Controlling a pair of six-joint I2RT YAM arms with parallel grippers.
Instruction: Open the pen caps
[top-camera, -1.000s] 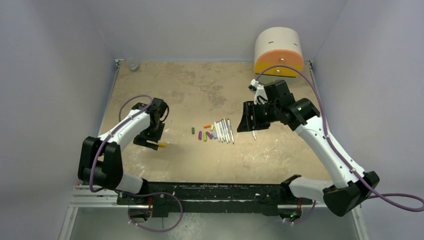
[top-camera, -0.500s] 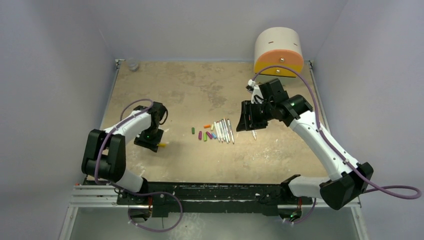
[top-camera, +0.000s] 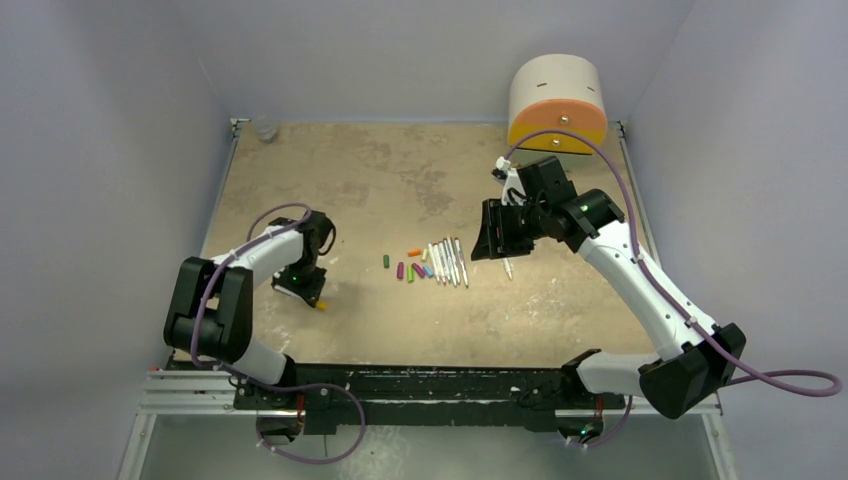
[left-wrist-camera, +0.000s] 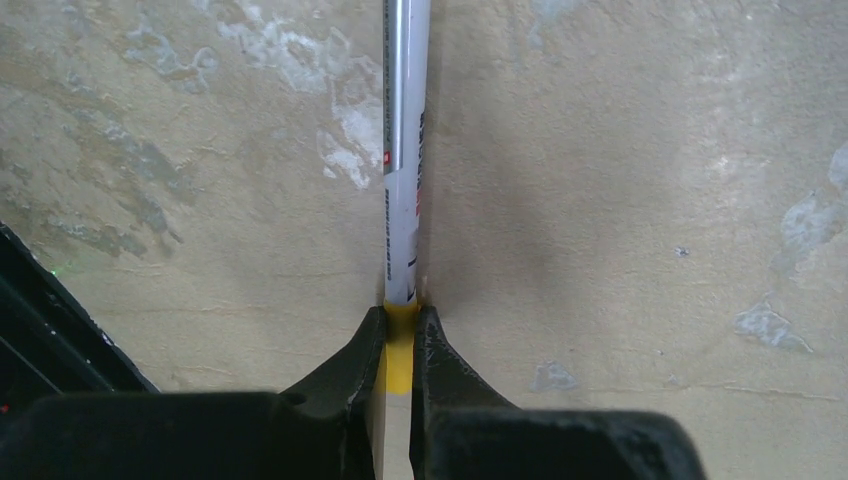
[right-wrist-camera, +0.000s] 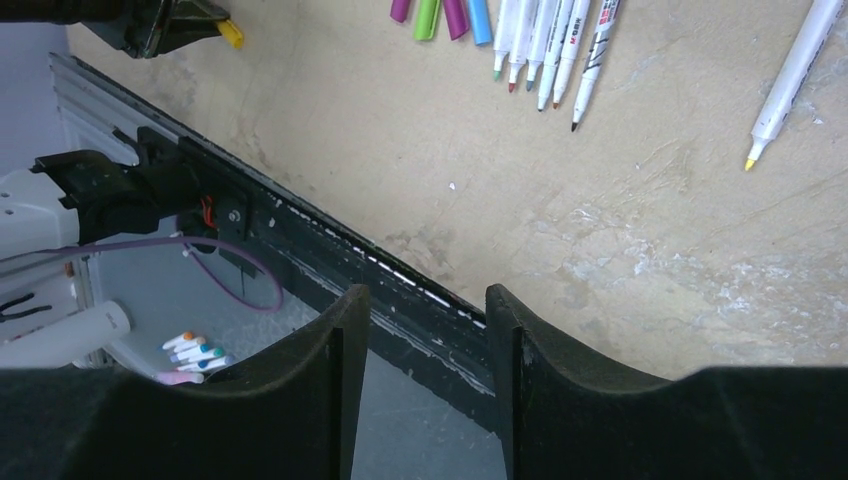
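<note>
My left gripper (left-wrist-camera: 400, 335) has its jaws clamped together on a short yellow plastic pen cap (left-wrist-camera: 400, 350), one black finger (left-wrist-camera: 345, 365) on each side. The slim white-barrelled marker pen (left-wrist-camera: 405, 150) that the cap sits on runs straight away from the fingertips, low over the worn tan table top (left-wrist-camera: 620, 200); I cannot tell whether it rests there. From above, that gripper (top-camera: 305, 290) sits at the left of the table with the yellow end (top-camera: 321, 306) poking out beside it.

My right gripper (right-wrist-camera: 425, 330) has its jaws apart with nothing between them, hovering right of centre. Beyond it lie loose magenta, green and blue plastic caps (right-wrist-camera: 428, 18), just beside a row of uncapped white pens (right-wrist-camera: 545, 50), and apart to the right a single white pen with a yellow tip (right-wrist-camera: 790, 80). The round cream-and-orange drawer unit (top-camera: 557, 103) stands at the far right corner.
</note>
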